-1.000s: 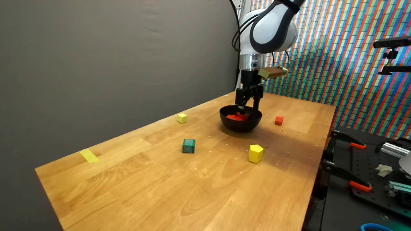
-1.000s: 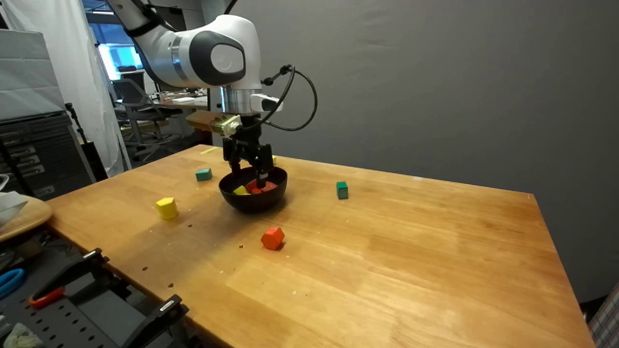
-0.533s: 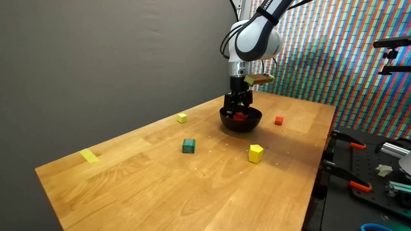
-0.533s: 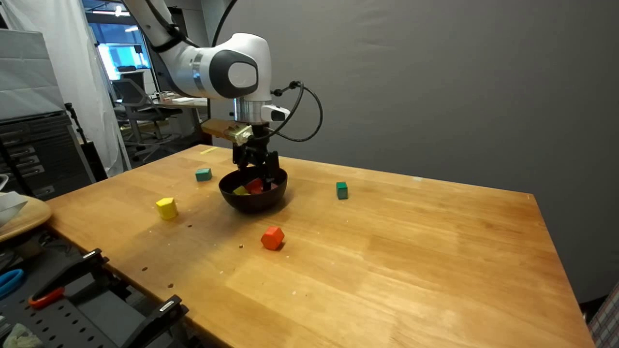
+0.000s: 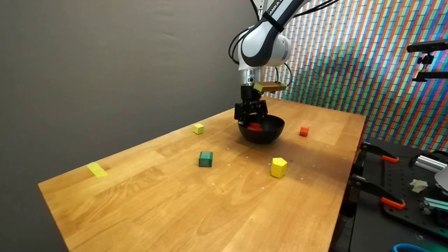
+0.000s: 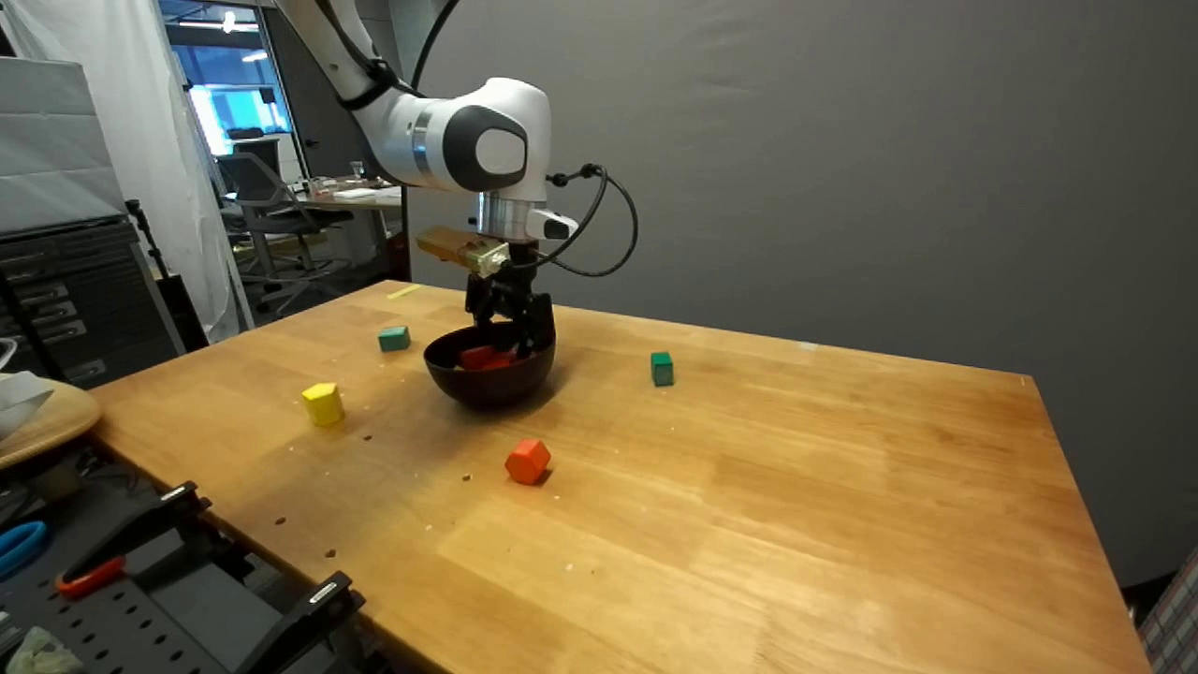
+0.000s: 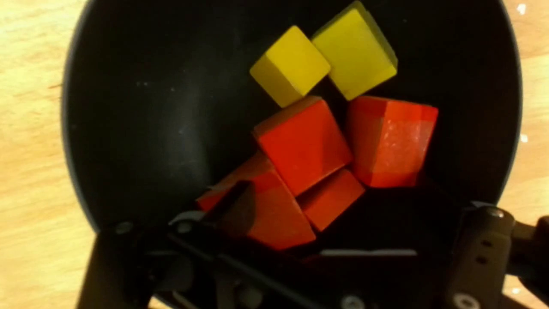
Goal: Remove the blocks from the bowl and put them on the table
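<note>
The black bowl [image 7: 141, 128] stands on the wooden table [image 5: 175, 210]. In the wrist view it holds two yellow blocks [image 7: 358, 53] and several red blocks [image 7: 304, 146], heaped together. My gripper [image 5: 251, 120] reaches down into the bowl at the side near the grey wall. Its jaws stand wide apart, one finger overlapping a red block [image 7: 279, 214] without gripping it. Around the bowl lie a yellow block [image 5: 279, 167], a pale yellow block [image 5: 198, 128], a red block [image 6: 528, 461] and two green blocks, one [image 6: 394, 338] farther back and another [image 6: 662, 369] to the right.
A yellow tape strip [image 5: 97, 169] is stuck near the table's far corner. The grey wall [image 5: 140, 70] runs along one long side. Beyond the opposite edge sits a dark bench with clamps [image 5: 378, 192] and a perforated plate [image 6: 122, 608].
The gripper has come lower into the bowl and moved toward the grey wall. The red blocks inside have shifted, and the bowl has moved very slightly.
</note>
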You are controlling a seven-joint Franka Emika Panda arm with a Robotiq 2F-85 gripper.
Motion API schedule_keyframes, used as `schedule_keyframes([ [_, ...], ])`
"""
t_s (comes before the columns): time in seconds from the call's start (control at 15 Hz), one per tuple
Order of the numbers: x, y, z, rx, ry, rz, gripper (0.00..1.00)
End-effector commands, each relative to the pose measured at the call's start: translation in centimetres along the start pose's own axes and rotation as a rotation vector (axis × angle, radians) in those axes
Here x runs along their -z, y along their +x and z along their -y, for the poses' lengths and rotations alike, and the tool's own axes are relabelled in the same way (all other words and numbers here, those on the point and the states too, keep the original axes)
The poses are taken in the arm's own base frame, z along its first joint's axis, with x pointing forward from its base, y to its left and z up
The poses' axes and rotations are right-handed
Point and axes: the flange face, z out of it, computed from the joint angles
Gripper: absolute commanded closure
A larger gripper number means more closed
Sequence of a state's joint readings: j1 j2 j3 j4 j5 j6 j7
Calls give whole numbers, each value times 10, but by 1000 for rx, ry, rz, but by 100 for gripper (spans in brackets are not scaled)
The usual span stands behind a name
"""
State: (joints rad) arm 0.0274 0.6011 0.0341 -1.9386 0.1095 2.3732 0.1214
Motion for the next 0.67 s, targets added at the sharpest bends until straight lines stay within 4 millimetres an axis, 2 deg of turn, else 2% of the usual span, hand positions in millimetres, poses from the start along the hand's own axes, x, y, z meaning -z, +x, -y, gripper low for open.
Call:
schedule_keyframes([
  [0.0, -11, 4, -1, 19, -66, 41, 0],
  [0.07, -11, 1, -4, 27, -97, 49, 0],
  [0.13, -11, -2, -7, 37, -123, 52, 25],
  [0.2, -10, -4, -9, 43, -143, 50, 26],
  [0.47, -2, -8, -10, 47, -211, 21, 58],
  [0.6, 5, -9, -6, 48, -228, 15, 67],
])
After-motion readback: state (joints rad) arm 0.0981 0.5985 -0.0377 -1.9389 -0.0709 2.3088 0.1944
